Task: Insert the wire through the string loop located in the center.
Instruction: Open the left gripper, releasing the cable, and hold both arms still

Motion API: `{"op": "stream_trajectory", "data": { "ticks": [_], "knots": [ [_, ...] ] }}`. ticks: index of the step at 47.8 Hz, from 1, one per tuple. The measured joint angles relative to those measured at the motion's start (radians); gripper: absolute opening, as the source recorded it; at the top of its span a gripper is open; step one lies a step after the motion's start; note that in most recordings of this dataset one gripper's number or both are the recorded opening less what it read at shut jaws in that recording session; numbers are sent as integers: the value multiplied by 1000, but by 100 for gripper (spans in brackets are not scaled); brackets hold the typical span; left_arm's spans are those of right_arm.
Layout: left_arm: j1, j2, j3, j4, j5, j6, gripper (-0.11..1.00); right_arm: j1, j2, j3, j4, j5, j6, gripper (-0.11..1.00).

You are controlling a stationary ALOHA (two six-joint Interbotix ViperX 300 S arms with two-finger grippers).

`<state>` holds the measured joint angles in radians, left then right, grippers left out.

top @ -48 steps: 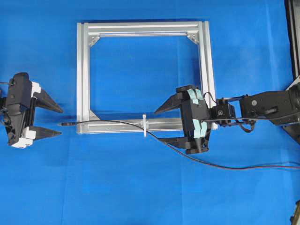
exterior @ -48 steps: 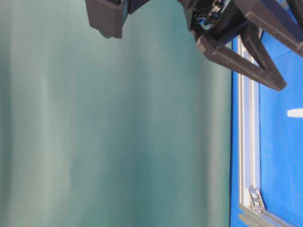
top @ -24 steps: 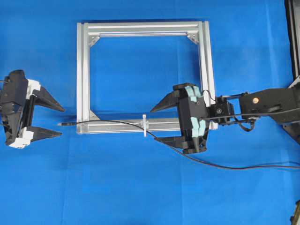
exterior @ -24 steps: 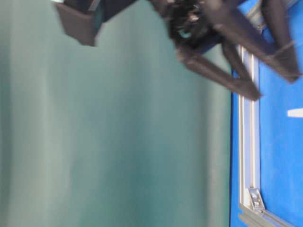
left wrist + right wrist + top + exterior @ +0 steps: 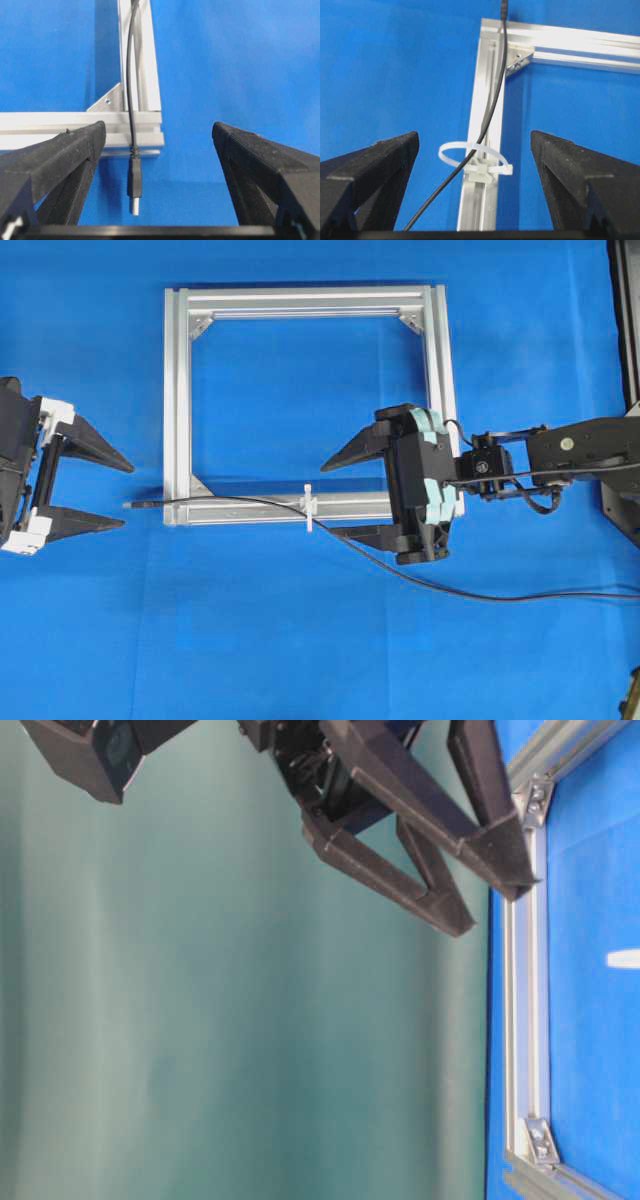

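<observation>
1. While both arms have risen over the last second, the wire (image 5: 240, 501) has stayed put: it runs from the right edge of the table (image 5: 300, 640), up over the lower bar of the frame (image 5: 176, 390), through the loop (image 5: 309, 506), and ends with its plug (image 5: 134, 185) on the table just past the frame's lower left corner.
2. From the right wrist view, the wire (image 5: 487, 120) passes inside the white loop (image 5: 472, 157), which stands on the bar about midway along it. I judge the threading done.
3. In the overhead view the left gripper (image 5: 110, 495) is higher than a second ago. Its fingers are spread wide and hold nothing; the plug lies between their tips in the left wrist view, apart from both.
4. Over the same second the right gripper (image 5: 340, 497) has risen a little. Its fingers are also wide apart and empty; the wire passes under the lower one without being pinched.
5. At table level, a gripper (image 5: 490, 890) with fingers apart now hangs above the frame's far corner; I cannot tell which arm it belongs to.
6. Taken together, both arms rising with nothing held suggests release and withdrawal. What remains is probably only clearing away without snagging the wire.
</observation>
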<state>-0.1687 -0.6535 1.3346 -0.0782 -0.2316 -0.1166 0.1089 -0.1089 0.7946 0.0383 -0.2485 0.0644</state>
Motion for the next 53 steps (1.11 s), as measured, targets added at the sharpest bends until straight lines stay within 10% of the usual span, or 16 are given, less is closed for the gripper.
{"op": "stream_trajectory", "data": {
  "ticks": [53],
  "knots": [
    [0,15,-2,0,3,-2,84,0,-2,0,-2,3,0,80]
  ]
}}
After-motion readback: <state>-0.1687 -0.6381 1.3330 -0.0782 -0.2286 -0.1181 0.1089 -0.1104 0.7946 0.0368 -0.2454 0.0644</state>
